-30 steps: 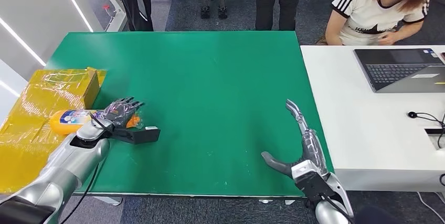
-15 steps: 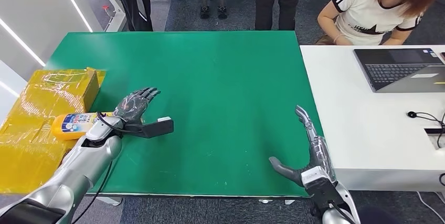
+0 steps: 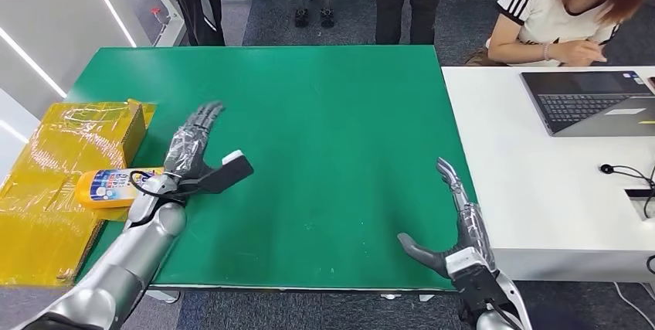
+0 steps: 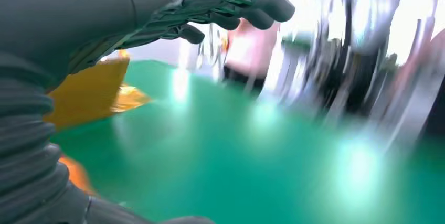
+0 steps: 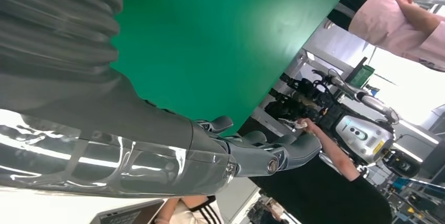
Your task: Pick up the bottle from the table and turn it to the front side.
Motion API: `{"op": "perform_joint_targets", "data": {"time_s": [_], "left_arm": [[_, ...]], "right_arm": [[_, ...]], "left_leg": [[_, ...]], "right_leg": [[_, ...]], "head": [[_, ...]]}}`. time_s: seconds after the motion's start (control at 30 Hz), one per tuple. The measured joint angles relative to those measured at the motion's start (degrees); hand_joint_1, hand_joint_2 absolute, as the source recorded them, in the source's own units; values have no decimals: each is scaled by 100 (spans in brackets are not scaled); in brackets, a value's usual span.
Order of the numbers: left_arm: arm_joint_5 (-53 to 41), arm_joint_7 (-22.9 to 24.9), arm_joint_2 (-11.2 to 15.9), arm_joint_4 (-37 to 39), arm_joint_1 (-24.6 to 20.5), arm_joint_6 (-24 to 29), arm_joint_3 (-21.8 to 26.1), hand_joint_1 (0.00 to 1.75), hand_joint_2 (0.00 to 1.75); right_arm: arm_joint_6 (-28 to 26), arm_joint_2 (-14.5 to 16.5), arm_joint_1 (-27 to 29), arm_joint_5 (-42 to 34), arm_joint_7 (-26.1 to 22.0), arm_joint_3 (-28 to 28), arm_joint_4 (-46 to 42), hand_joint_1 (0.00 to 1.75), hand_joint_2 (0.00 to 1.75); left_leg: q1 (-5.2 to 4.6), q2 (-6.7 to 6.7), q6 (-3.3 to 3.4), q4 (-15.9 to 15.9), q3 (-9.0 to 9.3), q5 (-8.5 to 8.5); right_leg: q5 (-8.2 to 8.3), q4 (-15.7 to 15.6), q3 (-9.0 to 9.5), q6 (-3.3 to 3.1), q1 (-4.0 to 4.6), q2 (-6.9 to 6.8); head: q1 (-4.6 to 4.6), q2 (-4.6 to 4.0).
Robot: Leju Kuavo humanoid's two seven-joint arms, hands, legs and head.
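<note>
An orange bottle (image 3: 108,186) with a blue and white label lies on its side at the left edge of the green table (image 3: 324,113), partly on the yellow box. My left hand (image 3: 193,148) hovers just right of it, fingers stretched out flat and apart, holding nothing, clear of the bottle. In the left wrist view the left hand (image 4: 157,9) is sharp, with an orange patch of the bottle (image 4: 76,174) behind it. My right hand (image 3: 456,222) is open near the table's front right corner, thumb spread, empty. The right wrist view shows the same right hand (image 5: 252,153) with fingers extended.
A yellow wrapped box (image 3: 62,168) stands on the table at its left edge. A white desk (image 3: 525,191) with a laptop (image 3: 591,102) adjoins on the right, where a person (image 3: 564,13) sits. Other people stand behind the table's far edge.
My left hand has lifted and swung forward and right with its fingers straightened. The bottle stays at the table's left edge. My right hand has drawn back slightly.
</note>
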Motion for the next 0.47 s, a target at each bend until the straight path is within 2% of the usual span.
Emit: {"op": "perform_joint_targets", "data": {"time_s": [0.07, 0.13, 0.3, 0.47], "left_arm": [[714, -409, -180, -704, 356, 565, 157, 0, 175], [943, -672, -365, -1483, 728, 794, 288, 0, 175], [840, -811, -849, -2977, 1429, 852, 450, 0, 175], [1789, -735, -1088, -3443, 1697, 592, 269, 0, 175]], "right_arm": [[-41, 0, -28, -113, -4, 9, 17, 0, 175], [-69, 0, -92, -253, -55, 50, 86, 0, 175], [-131, 119, -194, -390, -186, 192, 301, 0, 175], [-170, 402, -86, -272, -189, 246, 252, 0, 175]], "left_leg": [[-1, 1, 2, 0, -1, -6], [-1, 3, 7, 0, -1, -10], [-1, -1, 12, 0, -2, -14], [2, -1, 9, -1, 1, -15]], "right_leg": [[-2, -2, 1, 3, -1, 1], [-3, -5, 1, 5, -1, 2], [-7, -9, 3, 7, -1, -7], [-9, -6, 3, 4, 1, -7]], "head": [[0, 0], [0, 0], [0, 0], [-1, 0]]}}
